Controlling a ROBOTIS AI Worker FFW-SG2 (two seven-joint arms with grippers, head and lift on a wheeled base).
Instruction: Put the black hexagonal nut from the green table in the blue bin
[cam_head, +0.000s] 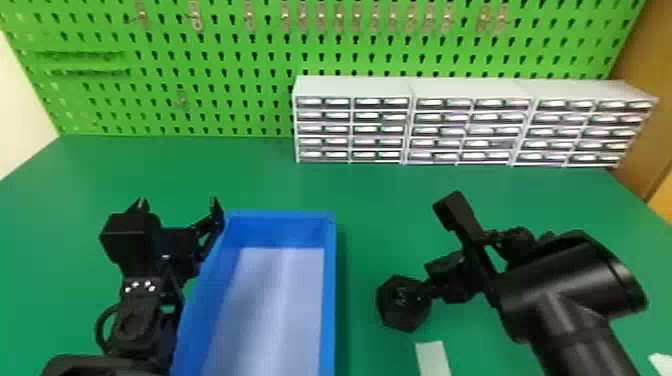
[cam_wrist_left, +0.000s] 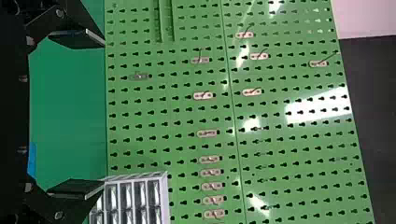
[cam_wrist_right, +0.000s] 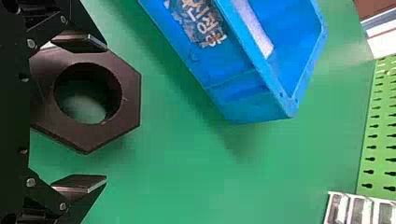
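Above the flat green bench (cam_head: 240, 175), picking up the black hexagonal nut (cam_wrist_right: 129, 88) needs the spread black right pincer (cam_wrist_right: 106, 112) centred, then closed.

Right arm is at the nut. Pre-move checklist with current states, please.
1. Right gripper open: ok, fingers wide apart.
2. Nut centred between the fingers: not ok, it sits close to one, with a gap to the other.
3. Near finger free of the nut: cannot tell, it overlaps the nut's edge in the right wrist view.
4. Blue bin upright, open top accessible: ok.
5. Left gripper away from nut: ok, at the bin's left side.
6. Left gripper free of the bin wall: cannot tell, one finger overlaps it in the head view.
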